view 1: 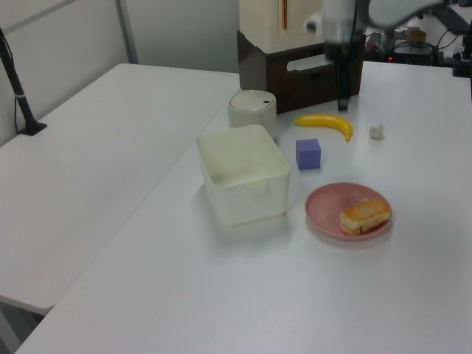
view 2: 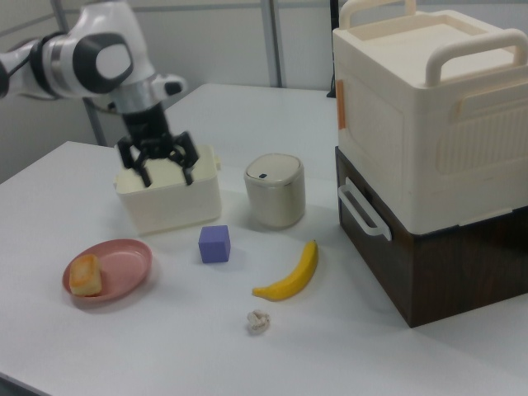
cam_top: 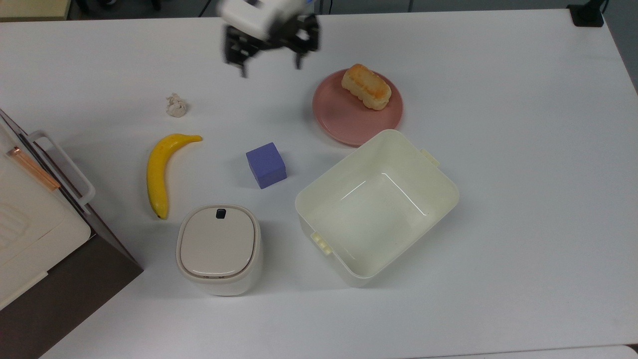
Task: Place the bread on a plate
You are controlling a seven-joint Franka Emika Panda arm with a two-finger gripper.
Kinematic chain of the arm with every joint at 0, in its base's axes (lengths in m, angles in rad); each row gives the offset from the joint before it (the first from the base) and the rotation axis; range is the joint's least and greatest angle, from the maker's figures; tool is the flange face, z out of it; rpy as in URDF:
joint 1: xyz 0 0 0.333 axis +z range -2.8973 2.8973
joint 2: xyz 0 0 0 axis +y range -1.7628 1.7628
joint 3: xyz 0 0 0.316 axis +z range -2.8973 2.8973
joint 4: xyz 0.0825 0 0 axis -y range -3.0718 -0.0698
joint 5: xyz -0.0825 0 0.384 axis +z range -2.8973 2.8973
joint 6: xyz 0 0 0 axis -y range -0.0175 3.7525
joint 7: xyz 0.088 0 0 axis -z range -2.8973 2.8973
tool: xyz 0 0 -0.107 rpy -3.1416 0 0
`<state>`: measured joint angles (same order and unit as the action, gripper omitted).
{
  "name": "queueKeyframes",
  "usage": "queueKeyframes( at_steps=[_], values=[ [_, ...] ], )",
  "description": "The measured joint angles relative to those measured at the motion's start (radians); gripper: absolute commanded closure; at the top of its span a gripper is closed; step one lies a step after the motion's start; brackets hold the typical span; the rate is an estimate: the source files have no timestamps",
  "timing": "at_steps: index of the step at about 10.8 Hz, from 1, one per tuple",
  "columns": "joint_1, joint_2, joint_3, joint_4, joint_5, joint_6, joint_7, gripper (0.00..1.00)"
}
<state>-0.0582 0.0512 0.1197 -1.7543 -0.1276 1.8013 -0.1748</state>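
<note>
Motion blur smears the white arm's black two-finger pincer (cam_top: 269,55) in the top view; its upper body runs off the frame's top edge. In the left view the fingers line up edge-on as one dark vertical bar (view 1: 344,77), and the arm's upper part is cut off. In the right view the pincer (view 2: 157,169) hangs in front of the large cream rectangular plastic tub (view 2: 169,202) and hides part of its far rim.

Arm pose: white forearm angled down from the right view's upper left, wrist vertical, fingers pointing straight down, spread wide apart, gripping nothing, lifted above the white table (cam_top: 523,149).

Golden-tan oblong bread bun (cam_top: 366,86) lies on the round pink plate (cam_top: 344,119), off to the top view's right of the pincer and well apart from it. Crumpled white paper ball (cam_top: 176,105) sits to the top view's lower left of the pincer; yellow banana (cam_top: 160,172) and purple cube (cam_top: 266,164) lie farther down.
</note>
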Motion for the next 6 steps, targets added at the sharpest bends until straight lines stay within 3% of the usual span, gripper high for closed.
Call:
queueKeyframes(
  at_steps=[3,6],
  values=[
    [-0.128,-0.044,-0.006,0.065,0.002,0.0,0.002,0.0],
    [-0.161,-0.097,-0.058,0.09,0.047,-0.073,0.01,0.0]
  ],
)
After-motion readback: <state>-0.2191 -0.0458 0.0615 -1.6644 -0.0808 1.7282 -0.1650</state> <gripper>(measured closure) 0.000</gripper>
